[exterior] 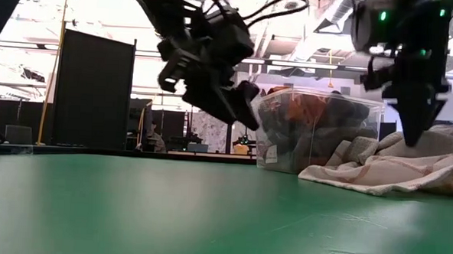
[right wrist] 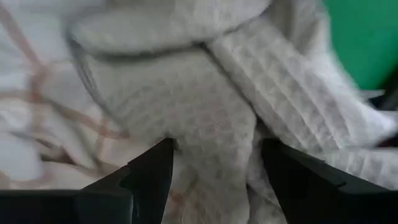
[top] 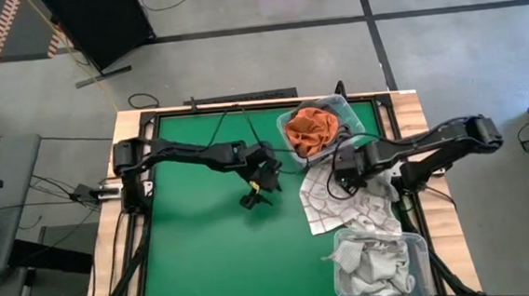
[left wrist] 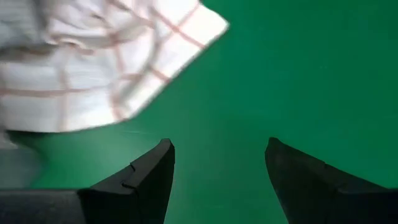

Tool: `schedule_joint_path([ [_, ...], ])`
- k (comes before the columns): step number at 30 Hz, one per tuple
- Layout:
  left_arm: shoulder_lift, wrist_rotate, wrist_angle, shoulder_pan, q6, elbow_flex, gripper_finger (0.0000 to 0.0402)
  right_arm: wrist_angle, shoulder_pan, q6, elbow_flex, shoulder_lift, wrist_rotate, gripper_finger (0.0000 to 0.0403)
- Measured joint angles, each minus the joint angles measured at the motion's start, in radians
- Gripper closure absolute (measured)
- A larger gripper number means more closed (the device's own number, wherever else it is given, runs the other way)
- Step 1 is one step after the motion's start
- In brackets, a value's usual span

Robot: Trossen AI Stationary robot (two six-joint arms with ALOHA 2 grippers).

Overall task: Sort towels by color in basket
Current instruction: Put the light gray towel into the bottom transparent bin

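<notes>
Two bins look filled already: rust orange towels [top: 311, 129] far, pale ones [top: 377, 263] near. Between them lies a red-grid towel [top: 324, 198]; right claw [top: 346, 185] hovers open above it, left claw [top: 253, 194] open, empty.

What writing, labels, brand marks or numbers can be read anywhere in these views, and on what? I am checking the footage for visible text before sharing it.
None can be read.
Towels: the grid-lined towel carries only reddish lines, no lettering.
Bins: the clear bin of orange cloth and the clear bin of pale cloth show no label.
Arms: no legible marking on either pincer.
Background room in the low view: nothing legible.
</notes>
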Motion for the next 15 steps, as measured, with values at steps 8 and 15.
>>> schedule_joint_path([
  [8,-0.125,0.002,0.19,-0.048,-0.111,-0.241,0.0162,0.162,-0.084,-0.127,-0.121,-0.004,-0.068,0.0147],
  [15,-0.239,-0.012,0.414,-0.08,-0.249,-0.445,0.0162,0.168,-0.078,-0.243,-0.046,-0.008,-0.076,0.0336],
])
